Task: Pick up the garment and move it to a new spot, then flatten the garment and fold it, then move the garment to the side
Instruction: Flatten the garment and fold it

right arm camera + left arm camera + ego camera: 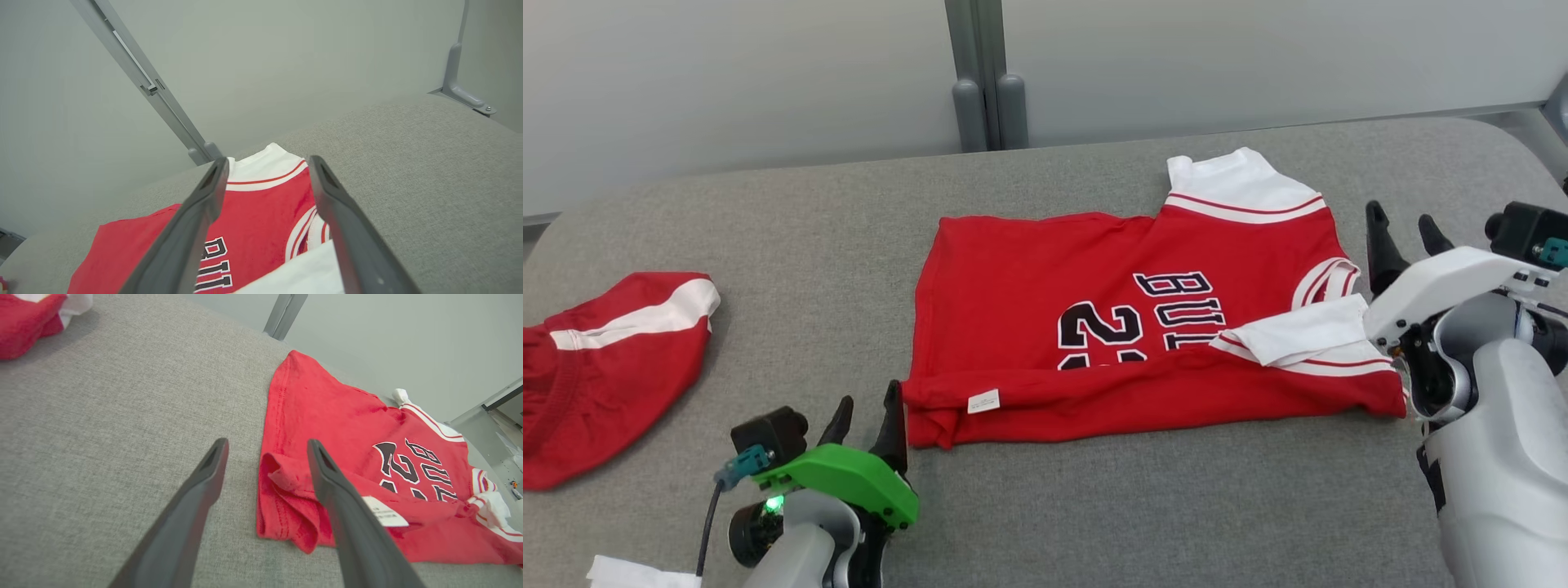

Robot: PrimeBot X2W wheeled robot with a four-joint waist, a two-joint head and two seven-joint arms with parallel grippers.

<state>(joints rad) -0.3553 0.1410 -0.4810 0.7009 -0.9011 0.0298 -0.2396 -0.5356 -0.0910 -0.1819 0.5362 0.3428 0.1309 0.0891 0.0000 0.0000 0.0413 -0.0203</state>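
The right arm [1494, 457], pale grey, is filling the lower right corner, closest to the viewer. Its right gripper [1402, 216] is pointing up the picture just off the collar end of the jersey [1045, 278], with its two dark fingers standing wide apart and gripping nothing. The left arm [800, 547] is rising from the bottom edge under a green cover [849, 482]. The left gripper [870, 394] is also spread wide and carrying nothing. One of its fingers is sitting right at the jersey's near left corner, while the other is hanging over bare table [1094, 506]. Whether that first finger is touching the cloth cannot be told.

The table, covered in grey fabric, is stretching across the whole scene, with a pale wall [727, 82] and a grey post [984, 90] standing behind it. The red jersey is lying from the table's middle towards the right, folded lengthwise, with the fold running along its near edge. Black, white-edged lettering [1143, 318] is showing on top, cut off by that fold. One white sleeve [1303, 336] is lying folded over the red beside the right gripper. The other is sticking out at the far edge.

A second red garment [605, 367] with a white stripe is lying bunched at the table's left edge, well apart from the jersey. A white cloth [637, 574] is peeking in at the bottom left. A small white tag [983, 401] is showing on the jersey's near fold.
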